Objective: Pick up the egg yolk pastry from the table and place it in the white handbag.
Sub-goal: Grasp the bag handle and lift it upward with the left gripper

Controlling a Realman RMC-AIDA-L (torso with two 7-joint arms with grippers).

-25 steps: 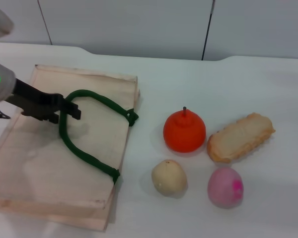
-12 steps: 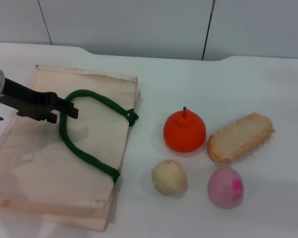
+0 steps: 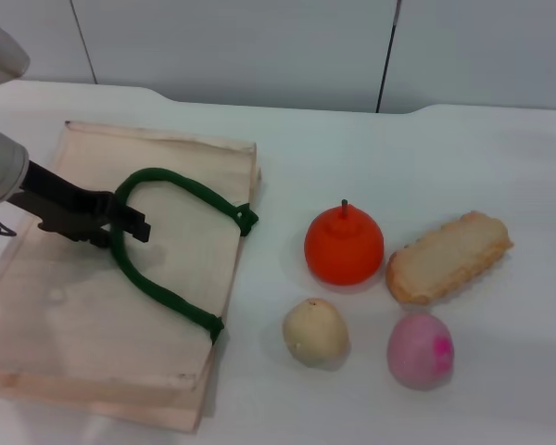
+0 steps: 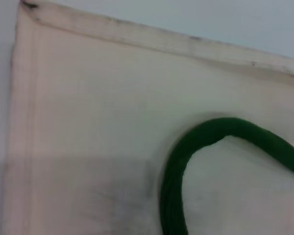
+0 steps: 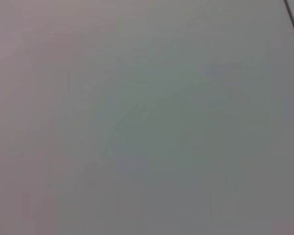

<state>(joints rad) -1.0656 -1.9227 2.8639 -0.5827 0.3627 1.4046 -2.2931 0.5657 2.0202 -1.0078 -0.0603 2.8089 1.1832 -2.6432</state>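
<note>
The egg yolk pastry (image 3: 315,332), a small pale beige ball, sits on the white table in front of the orange fruit. The white handbag (image 3: 74,306) lies flat at the left, its dark green rope handle (image 3: 167,292) looped on top. My left gripper (image 3: 130,224) is over the bag at the left side of the handle loop, far from the pastry. The left wrist view shows the bag's cloth (image 4: 88,98) and a bend of the handle (image 4: 186,156) close up. My right gripper is out of view; its wrist view shows only a plain grey surface.
An orange fruit (image 3: 344,245) stands in the middle. A long toasted bread slice (image 3: 448,257) lies to its right. A pink egg-shaped ball (image 3: 421,349) sits just right of the pastry. A grey panelled wall runs behind the table.
My left gripper has shifted slightly toward the front edge, staying at the left side of the green handle. The pastry and other objects have not moved.
</note>
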